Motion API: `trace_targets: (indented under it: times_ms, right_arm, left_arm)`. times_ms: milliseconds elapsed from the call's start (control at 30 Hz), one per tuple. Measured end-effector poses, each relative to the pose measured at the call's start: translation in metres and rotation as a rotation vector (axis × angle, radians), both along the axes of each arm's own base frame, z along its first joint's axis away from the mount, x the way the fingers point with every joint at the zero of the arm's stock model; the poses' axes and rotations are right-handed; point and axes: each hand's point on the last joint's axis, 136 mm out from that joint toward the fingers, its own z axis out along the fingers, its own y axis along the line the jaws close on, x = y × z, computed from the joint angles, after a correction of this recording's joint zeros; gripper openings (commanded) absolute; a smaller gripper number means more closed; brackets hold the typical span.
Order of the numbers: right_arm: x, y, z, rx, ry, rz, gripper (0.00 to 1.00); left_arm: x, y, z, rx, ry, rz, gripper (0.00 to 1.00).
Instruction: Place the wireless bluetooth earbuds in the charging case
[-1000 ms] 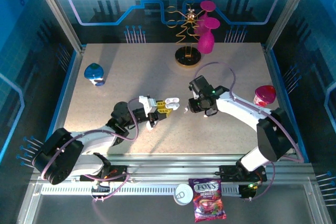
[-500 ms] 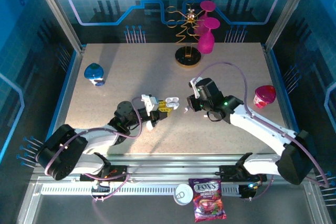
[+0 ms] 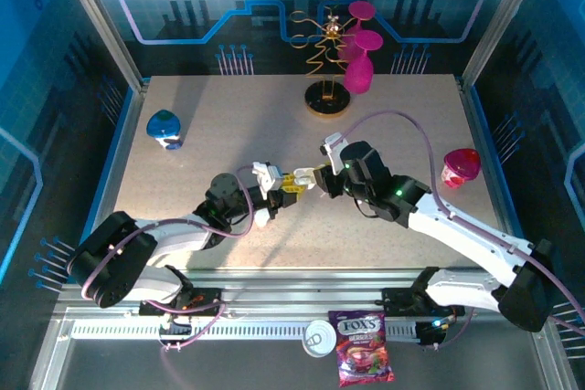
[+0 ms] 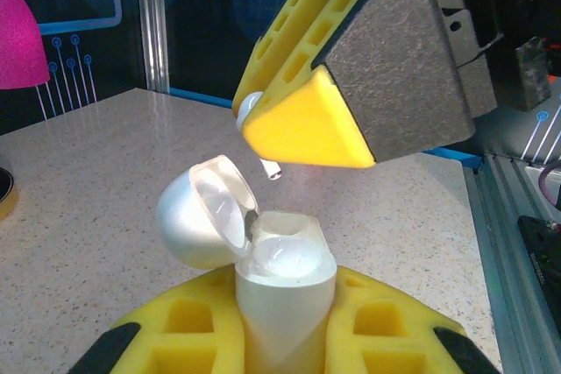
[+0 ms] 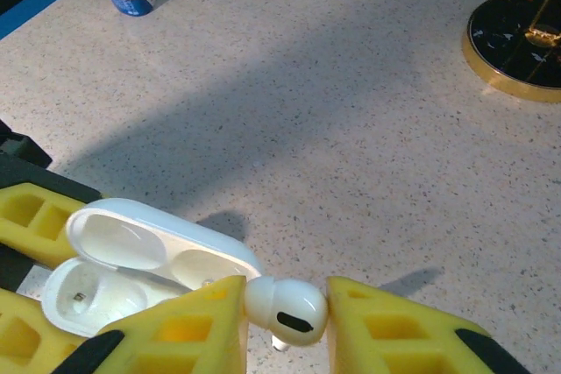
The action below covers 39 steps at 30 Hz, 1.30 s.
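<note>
The charging case [image 4: 285,291] is a white pill-shaped case standing upright, and my left gripper [image 4: 285,326] is shut on it. Its flip lid [image 4: 203,214] hangs open to the left. My right gripper [image 5: 285,313] is shut on one white earbud [image 5: 287,307], stem pointing down. In the left wrist view that earbud [image 4: 253,108] hangs just above the open case, pinched in the right gripper [image 4: 263,111]. From above, the left gripper [image 3: 283,187] and the right gripper [image 3: 317,176] meet over the case [image 3: 298,177] at mid-table. The right wrist view shows the open case [image 5: 140,256] just left of the earbud.
A gold wire stand [image 3: 326,98] with magenta glasses stands at the back centre. There is a blue-capped bottle [image 3: 164,128] at the far left and a pink cup [image 3: 460,165] at the right. A candy bag [image 3: 363,346] and a white cup [image 3: 319,337] lie off the table's near edge.
My right gripper has swung left with the earbud until it is directly over the open case. The left gripper has edged a little to the right with the case.
</note>
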Motion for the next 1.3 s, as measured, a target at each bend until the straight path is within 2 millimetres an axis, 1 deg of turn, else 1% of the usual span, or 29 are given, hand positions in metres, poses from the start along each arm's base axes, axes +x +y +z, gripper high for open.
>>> trace_targets:
  times_ms: [300, 467, 733, 967, 1067, 1100, 1233, 1300]
  right_arm:
    - [-0.005, 0.015, -0.001, 0.013, -0.001, 0.041, 0.26]
    - [-0.004, 0.017, -0.001, 0.016, -0.004, 0.044, 0.26]
    - [-0.001, 0.020, -0.007, 0.010, 0.003, 0.044, 0.26]
    - [0.000, 0.022, -0.007, 0.022, -0.005, 0.042, 0.27]
    - [0.000, 0.022, -0.008, 0.025, -0.004, 0.040, 0.30]
    - [0.000, 0.022, -0.007, 0.026, -0.004, 0.040, 0.32]
    - [0.000, 0.021, -0.003, 0.041, -0.007, 0.036, 0.49]
    - [-0.002, 0.020, 0.001, 0.051, -0.014, 0.037, 0.54]
  left_arm:
    - [0.003, 0.001, -0.001, -0.004, 0.021, 0.021, 0.07]
    - [0.004, 0.002, -0.001, -0.009, 0.030, 0.030, 0.07]
    - [0.006, 0.002, 0.001, -0.021, 0.046, 0.037, 0.07]
    - [0.009, 0.002, 0.003, -0.032, 0.061, 0.049, 0.07]
    - [0.009, 0.002, 0.002, -0.030, 0.063, 0.049, 0.07]
    - [0.009, 0.002, 0.002, -0.030, 0.063, 0.049, 0.07]
    - [0.009, 0.002, 0.003, -0.032, 0.061, 0.049, 0.07]
    - [0.009, 0.002, 0.004, -0.036, 0.055, 0.049, 0.07]
